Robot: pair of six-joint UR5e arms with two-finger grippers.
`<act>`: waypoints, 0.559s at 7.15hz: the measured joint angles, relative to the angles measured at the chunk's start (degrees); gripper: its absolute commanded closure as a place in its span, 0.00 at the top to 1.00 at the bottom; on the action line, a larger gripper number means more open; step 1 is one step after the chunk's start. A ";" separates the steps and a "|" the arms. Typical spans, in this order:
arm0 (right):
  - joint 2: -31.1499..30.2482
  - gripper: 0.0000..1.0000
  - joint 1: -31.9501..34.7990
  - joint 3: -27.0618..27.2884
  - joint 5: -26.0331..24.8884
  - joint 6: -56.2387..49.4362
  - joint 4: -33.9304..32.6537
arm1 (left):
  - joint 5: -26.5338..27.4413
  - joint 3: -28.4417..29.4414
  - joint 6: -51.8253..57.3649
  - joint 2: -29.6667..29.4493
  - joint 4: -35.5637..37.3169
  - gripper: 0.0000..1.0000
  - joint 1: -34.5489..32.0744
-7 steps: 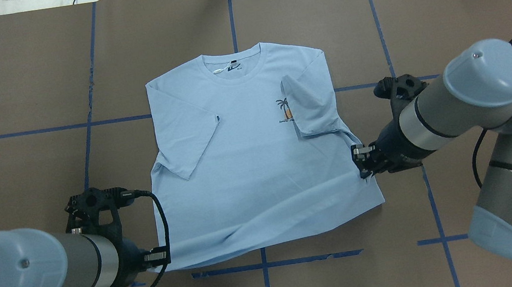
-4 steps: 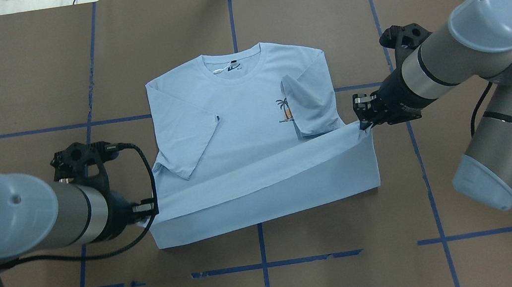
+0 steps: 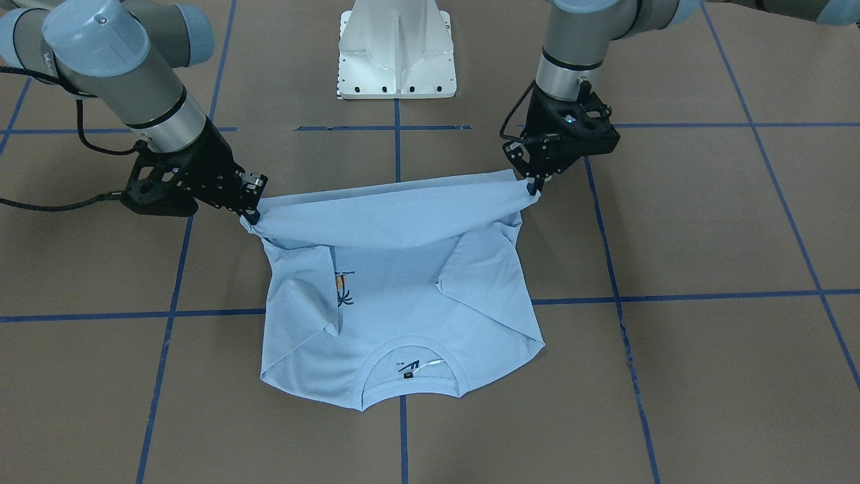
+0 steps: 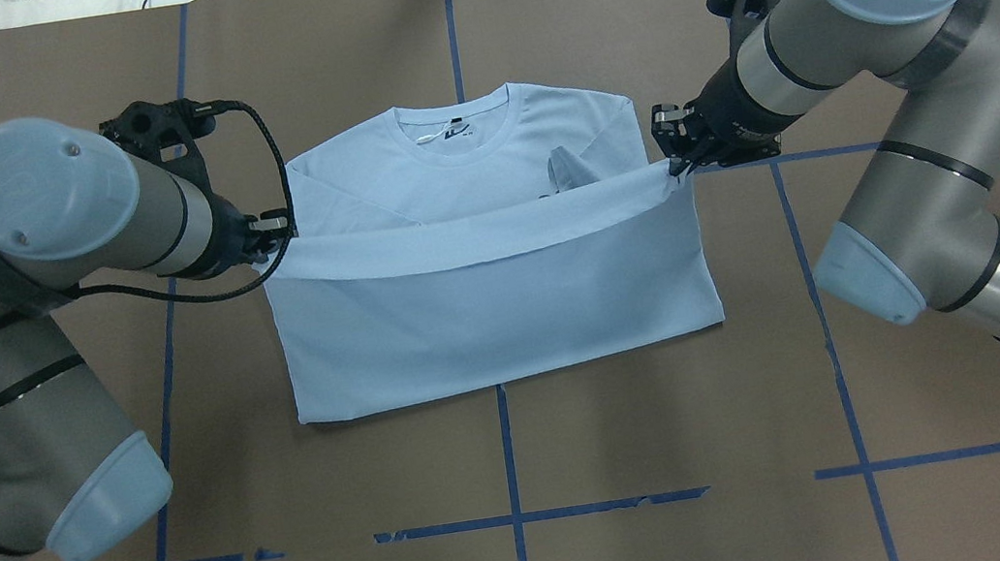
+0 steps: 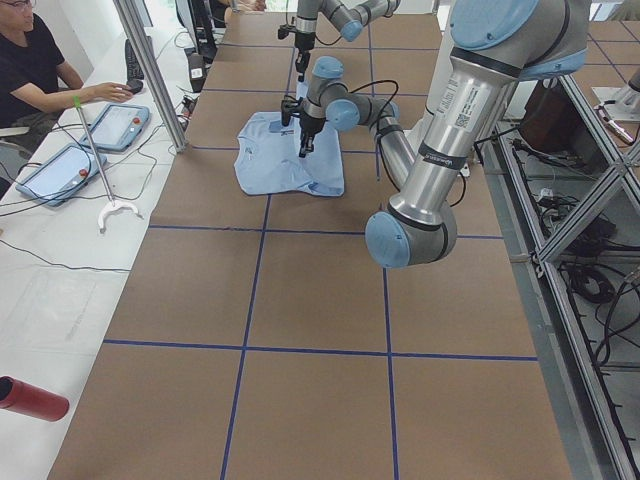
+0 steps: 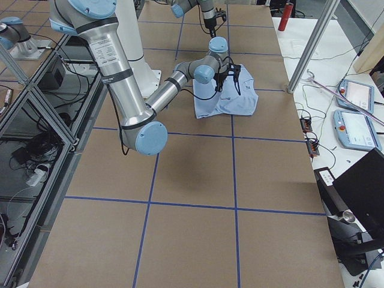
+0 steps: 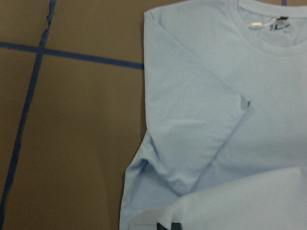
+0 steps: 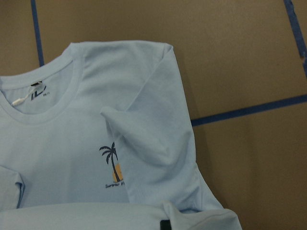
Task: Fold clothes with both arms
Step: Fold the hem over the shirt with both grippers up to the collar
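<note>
**Left gripper** [image 4: 277, 241]: at 9 o'clock of the T-shirt [image 4: 486, 321]. Jaws are pinched tight on one hem corner, which is held above the table [image 4: 579, 426].

**T-shirt:** mid-table, neckline [image 4: 454, 125] at 12 o'clock. The lower part is doubled upward, with the crease at 6 o'clock. The hem band [image 4: 475, 240] is strung between the two grips across the chest.

- Handling, by my reckoning: thin, light and limp, with no stiffness of its own, so it droops wherever it is unsupported.
- It is not fragile, but it is apt to crease and to slide out of a shallow pinch.
- The best hold is the hem corners, both layers together, kept evenly taut.

**Right gripper** [image 4: 675, 166]: at 3 o'clock of the shirt. It is clamped on the other hem corner, about level with its partner.

**What each view adds**

- **Overhead:** shows the square outline and the crease, but the raised band almost hides the chest.
- **Front-facing:** shows the band airborne and slightly slack in the middle.
- **Left wrist:** shows the left sleeve [image 7: 192, 129] lying flat, folded inward to a point.
- **Right wrist:** shows the palm print [image 8: 112, 163]. It also shows the right sleeve [image 8: 144, 139] folded inward and rucked into a standing ridge.
- **Side views:** the left one takes in a seated person [image 5: 30, 60] at a bench. The grips are too small there to judge.
</note>
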 measured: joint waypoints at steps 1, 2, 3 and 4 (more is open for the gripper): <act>1.31 0.00 0.87 -5.53 -0.70 0.07 5.82 | -0.01 5.16 0.76 -1.13 -4.78 0.00 -1.50; 3.59 0.00 1.38 -11.36 -1.10 0.16 10.35 | 0.01 10.72 1.04 -2.88 -9.45 0.00 -2.41; 6.61 0.00 1.59 -16.63 -1.54 0.18 12.57 | 0.03 15.93 1.14 -4.54 -13.60 0.00 -3.27; 9.31 0.00 1.66 -20.73 -2.21 0.17 13.46 | 0.03 20.01 1.17 -5.38 -17.10 0.00 -4.09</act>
